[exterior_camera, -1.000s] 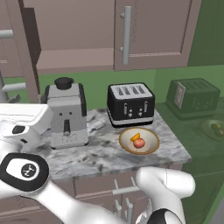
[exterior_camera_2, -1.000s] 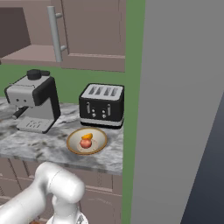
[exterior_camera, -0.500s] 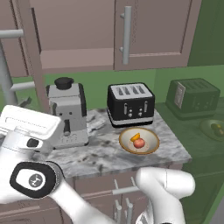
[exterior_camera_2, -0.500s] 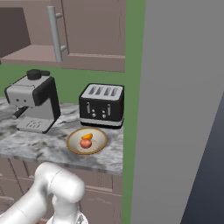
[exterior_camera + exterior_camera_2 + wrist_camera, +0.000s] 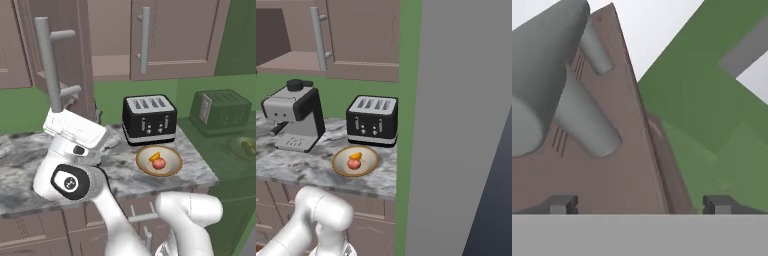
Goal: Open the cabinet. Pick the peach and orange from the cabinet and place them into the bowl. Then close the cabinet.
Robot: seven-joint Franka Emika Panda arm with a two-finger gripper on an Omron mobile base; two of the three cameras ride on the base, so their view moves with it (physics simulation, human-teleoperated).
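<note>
On counter: bowl point(image 5: 159, 161) w/ peach point(image 5: 159, 163), orange point(image 5: 154, 156); toaster point(image 5: 149, 119) behind.
Gripper point(image 5: 639, 205): wide open, empty, at door handle point(image 5: 559, 100).

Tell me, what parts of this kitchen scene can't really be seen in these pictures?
- Coffee machine: in the left base view the robot's arm covers it.
- Cabinet interior: in the right base view the top left edge cuts it off, leaving a dark hollow.
- Gripper and door handle: the hand view is too close to tell whether they touch.
- Green-tinted dish: in the left base view the right edge cuts it; its contents are too small.
</note>
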